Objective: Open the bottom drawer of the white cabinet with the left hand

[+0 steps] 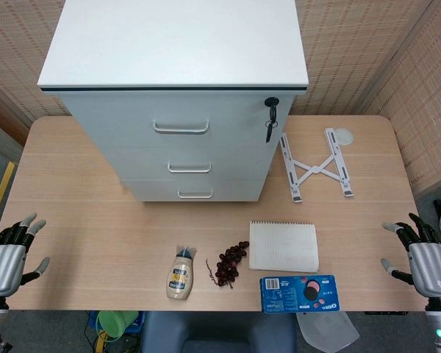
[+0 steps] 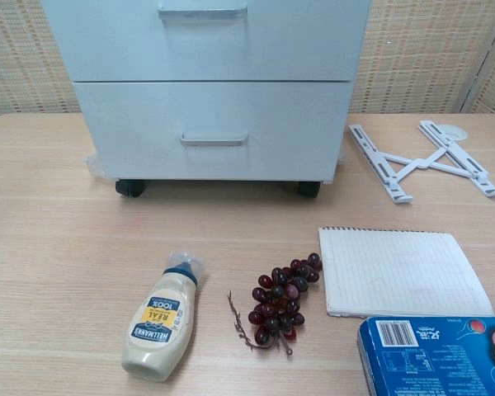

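Note:
The white cabinet (image 1: 184,95) stands on small black wheels at the back middle of the table. Its bottom drawer (image 1: 195,190) (image 2: 214,128) is closed, with a silver bar handle (image 1: 195,194) (image 2: 214,139) on its front. A black key (image 1: 270,118) hangs from the lock at the top right of the cabinet face. My left hand (image 1: 9,254) hovers open at the table's near left edge, far from the cabinet. At the near right edge my right hand (image 1: 420,257) is open as well. Neither hand shows in the chest view.
In front of the cabinet lie a mayonnaise bottle (image 1: 180,273), a bunch of dark grapes (image 1: 230,265), a spiral notepad (image 1: 283,245) and a blue Oreo box (image 1: 299,293). A white folding stand (image 1: 316,165) lies to the cabinet's right.

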Available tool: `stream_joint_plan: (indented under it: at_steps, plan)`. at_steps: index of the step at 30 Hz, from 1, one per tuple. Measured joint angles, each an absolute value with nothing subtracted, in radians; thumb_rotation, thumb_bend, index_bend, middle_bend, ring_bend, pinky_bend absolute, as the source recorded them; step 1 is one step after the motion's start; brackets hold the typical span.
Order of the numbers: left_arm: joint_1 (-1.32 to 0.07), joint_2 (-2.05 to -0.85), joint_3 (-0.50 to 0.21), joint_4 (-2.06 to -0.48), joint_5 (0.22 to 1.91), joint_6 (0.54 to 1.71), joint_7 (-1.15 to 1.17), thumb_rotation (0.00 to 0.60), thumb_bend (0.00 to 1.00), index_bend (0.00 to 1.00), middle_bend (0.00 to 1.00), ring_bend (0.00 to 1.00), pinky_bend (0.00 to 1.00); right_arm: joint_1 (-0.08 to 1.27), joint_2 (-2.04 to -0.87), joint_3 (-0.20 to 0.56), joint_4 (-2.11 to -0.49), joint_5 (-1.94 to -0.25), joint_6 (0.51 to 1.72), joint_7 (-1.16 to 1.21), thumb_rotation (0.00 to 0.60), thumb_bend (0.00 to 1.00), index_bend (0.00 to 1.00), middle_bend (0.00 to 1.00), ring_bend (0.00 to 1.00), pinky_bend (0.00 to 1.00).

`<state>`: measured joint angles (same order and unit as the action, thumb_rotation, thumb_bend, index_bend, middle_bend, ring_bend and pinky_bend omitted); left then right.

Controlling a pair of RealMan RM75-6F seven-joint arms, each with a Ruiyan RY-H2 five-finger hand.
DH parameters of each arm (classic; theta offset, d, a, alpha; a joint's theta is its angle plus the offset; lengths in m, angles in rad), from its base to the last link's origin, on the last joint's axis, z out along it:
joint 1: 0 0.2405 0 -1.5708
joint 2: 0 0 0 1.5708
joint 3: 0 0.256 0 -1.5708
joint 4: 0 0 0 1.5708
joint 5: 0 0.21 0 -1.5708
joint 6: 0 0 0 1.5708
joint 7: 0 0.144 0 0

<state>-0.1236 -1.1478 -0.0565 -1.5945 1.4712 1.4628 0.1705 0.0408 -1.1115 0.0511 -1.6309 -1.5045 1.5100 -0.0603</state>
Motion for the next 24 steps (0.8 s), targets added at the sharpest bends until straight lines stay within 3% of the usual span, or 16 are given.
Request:
stream_joint_plan:
  at_steps: [11, 14, 19, 24]
  plan:
    - [-0.134, -1.145, -0.058, -1.6, 1.496, 1.467, 0.159, 0.6, 0.26, 0.17, 0.11, 0.16, 0.19, 0.03, -1.111, 0.055, -1.628, -1.511, 1.537, -0.053, 0.6, 0.15, 0.26, 0.29, 0.16, 0.17]
    - [-0.14, -1.145, -0.059, -1.596, 1.507, 1.467, 0.151, 0.6, 0.26, 0.19, 0.12, 0.22, 0.22, 0.026, -1.11, 0.061, -1.627, -1.512, 1.552, -0.05, 0.6, 0.15, 0.26, 0.29, 0.16, 0.17]
    - [-0.162, -1.142, -0.057, -1.583, 1.538, 1.452, 0.116, 0.6, 0.26, 0.2, 0.21, 0.29, 0.34, 0.022, -1.096, 0.071, -1.634, -1.514, 1.566, -0.048, 0.6, 0.15, 0.26, 0.29, 0.16, 0.17]
    - [-0.19, -1.136, -0.052, -1.579, 1.578, 1.432, 0.064, 0.6, 0.26, 0.24, 0.4, 0.49, 0.62, 0.018, -1.087, 0.078, -1.642, -1.508, 1.575, -0.053, 0.6, 0.15, 0.26, 0.29, 0.16, 0.17]
